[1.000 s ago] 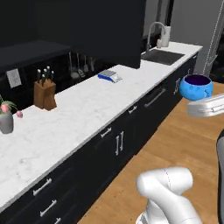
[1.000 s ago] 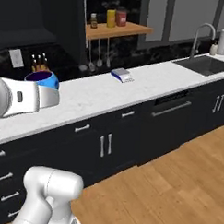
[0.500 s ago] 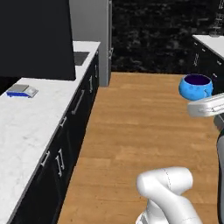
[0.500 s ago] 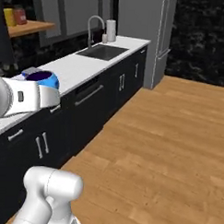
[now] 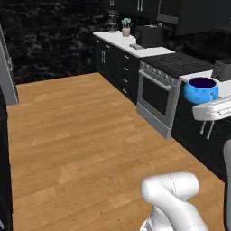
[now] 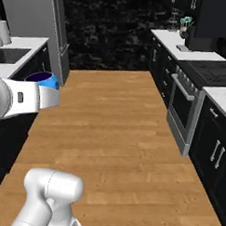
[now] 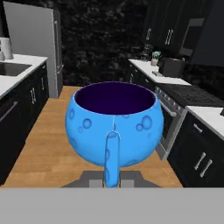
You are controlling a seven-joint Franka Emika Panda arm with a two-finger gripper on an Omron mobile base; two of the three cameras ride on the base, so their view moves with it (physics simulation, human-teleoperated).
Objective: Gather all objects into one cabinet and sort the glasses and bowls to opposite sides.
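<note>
Blue bowl (image 7: 114, 129) centre frame in hand view, carried above wood floor (image 5: 72, 135), fingers (image 7: 109, 179) clenched on its handle. Probably light, rigid, glossy, slippery; handle grip risks swing, rim pinch likely steadier.

Open floor (image 6: 119, 129) btwn counters (image 6: 183, 43)

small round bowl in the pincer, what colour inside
Dark purple inside the bright blue bowl; hand view shows it best.

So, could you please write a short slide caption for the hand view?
Jaws shut on the handle of a blue bowl, held upright above a wooden floor between black kitchen cabinets.
</note>
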